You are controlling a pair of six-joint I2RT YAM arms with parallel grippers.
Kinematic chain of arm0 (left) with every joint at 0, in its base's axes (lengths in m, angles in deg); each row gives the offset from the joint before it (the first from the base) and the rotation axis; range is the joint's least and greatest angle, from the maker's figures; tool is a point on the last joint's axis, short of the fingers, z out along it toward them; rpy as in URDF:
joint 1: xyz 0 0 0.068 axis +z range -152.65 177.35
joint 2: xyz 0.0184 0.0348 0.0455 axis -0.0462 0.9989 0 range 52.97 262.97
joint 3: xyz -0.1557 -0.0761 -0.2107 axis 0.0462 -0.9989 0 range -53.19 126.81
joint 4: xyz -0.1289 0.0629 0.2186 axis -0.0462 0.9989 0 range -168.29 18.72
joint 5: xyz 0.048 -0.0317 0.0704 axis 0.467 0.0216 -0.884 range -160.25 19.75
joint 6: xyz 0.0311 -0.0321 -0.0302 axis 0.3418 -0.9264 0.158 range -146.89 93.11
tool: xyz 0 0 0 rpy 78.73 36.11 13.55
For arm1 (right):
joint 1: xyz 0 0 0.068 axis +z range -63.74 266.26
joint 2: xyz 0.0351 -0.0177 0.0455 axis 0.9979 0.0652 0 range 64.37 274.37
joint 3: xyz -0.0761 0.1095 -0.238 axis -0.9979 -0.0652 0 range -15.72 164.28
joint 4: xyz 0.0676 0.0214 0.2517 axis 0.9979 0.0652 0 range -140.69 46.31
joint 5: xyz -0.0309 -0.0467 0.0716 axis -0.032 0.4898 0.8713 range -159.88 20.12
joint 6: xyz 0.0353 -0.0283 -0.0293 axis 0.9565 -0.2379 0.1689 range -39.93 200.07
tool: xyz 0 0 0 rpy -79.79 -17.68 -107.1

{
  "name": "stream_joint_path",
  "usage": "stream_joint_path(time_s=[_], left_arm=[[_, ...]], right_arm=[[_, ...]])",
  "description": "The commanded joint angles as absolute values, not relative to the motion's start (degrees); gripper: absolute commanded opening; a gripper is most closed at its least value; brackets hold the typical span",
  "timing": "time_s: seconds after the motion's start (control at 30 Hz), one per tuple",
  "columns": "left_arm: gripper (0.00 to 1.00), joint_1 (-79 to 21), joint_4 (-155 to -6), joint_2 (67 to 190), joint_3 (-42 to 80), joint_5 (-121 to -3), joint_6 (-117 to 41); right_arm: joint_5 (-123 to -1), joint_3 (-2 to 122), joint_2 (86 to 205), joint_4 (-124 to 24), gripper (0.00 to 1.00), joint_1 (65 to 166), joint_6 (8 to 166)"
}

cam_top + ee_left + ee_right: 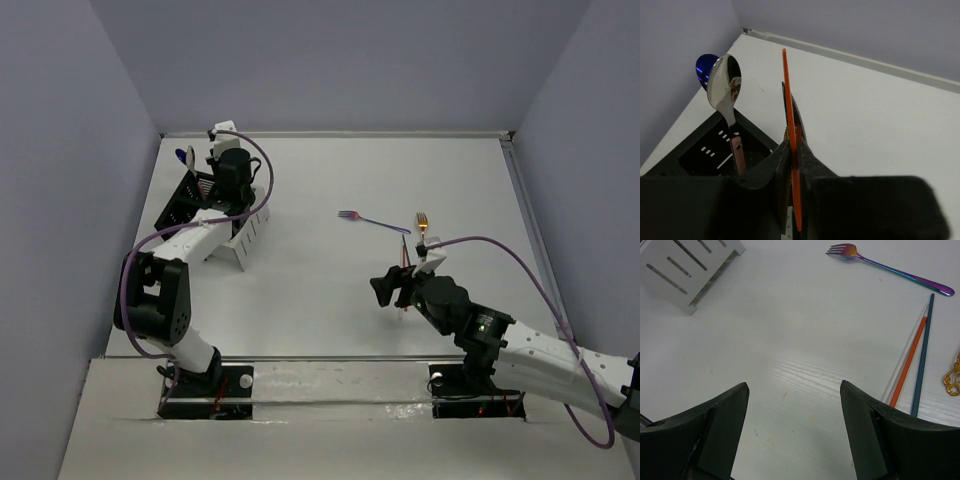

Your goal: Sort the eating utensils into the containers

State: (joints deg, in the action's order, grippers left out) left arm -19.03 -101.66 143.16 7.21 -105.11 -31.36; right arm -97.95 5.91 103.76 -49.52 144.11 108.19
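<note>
My left gripper [226, 160] hovers over the joined black caddy [183, 207] and white caddy [251, 228]. In the left wrist view it [795, 150] is shut on an orange stick [789, 105] held upright. A silver spoon [724, 87] and a blue spoon [704, 67] stand in the black caddy [695, 155]. My right gripper [388, 287] is open and empty [795, 390] low over the table. A purple fork [890, 270] lies beyond it, and a gold fork [954, 380] and orange [907, 362], dark blue [922, 355] and white sticks [901, 360] lie to its right.
A thin serrated piece [799, 120] shows right behind the held orange stick; I cannot tell if it is held. A pink handle [737, 155] stands in the black caddy. The white caddy's corner [690, 265] is far left of my right gripper. Walls enclose the table.
</note>
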Motion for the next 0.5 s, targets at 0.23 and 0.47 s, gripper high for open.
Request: stream_joint_path(time_s=[0.23,0.47], left_arm=[[0.69,-18.9,-102.7,138.8,9.6,-103.8,-31.7],[0.72,-18.9,-95.6,131.6,14.5,-93.8,-37.5]], right_arm=[[-99.1,6.2,105.8,-52.7,0.79,144.6,108.4],[-98.6,6.2,106.7,-53.7,0.77,144.6,107.8]])
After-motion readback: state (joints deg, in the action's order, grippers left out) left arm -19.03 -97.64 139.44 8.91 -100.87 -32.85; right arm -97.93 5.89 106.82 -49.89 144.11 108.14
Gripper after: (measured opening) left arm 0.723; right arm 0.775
